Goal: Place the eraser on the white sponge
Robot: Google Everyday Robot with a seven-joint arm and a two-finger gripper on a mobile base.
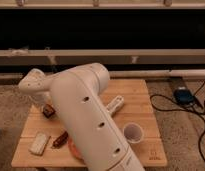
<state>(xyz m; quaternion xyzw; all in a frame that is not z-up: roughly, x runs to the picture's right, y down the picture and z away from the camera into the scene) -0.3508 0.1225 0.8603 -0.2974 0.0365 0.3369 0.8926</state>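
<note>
**Wooden table: eraser back-left, sponge front-left**

Dark wall with white rails is running behind. The speckled floor on the right is carrying a blue box (183, 95) and cables. The slatted table (143, 102) is holding everything else. The white arm (91, 125) is crossing the middle diagonally and covering much of the top. The gripper (45, 106) is hanging under the wrist at the back-left, right at the eraser (48, 112); apart or clamped, cannot tell. A ridged white plastic piece (115, 104) is lying right of the arm, with a white cup (133, 133) standing in front of it. The white sponge (39, 142) is lying front-left, well apart from the eraser. A reddish pen (59, 139) is lying just beside the sponge.
</note>
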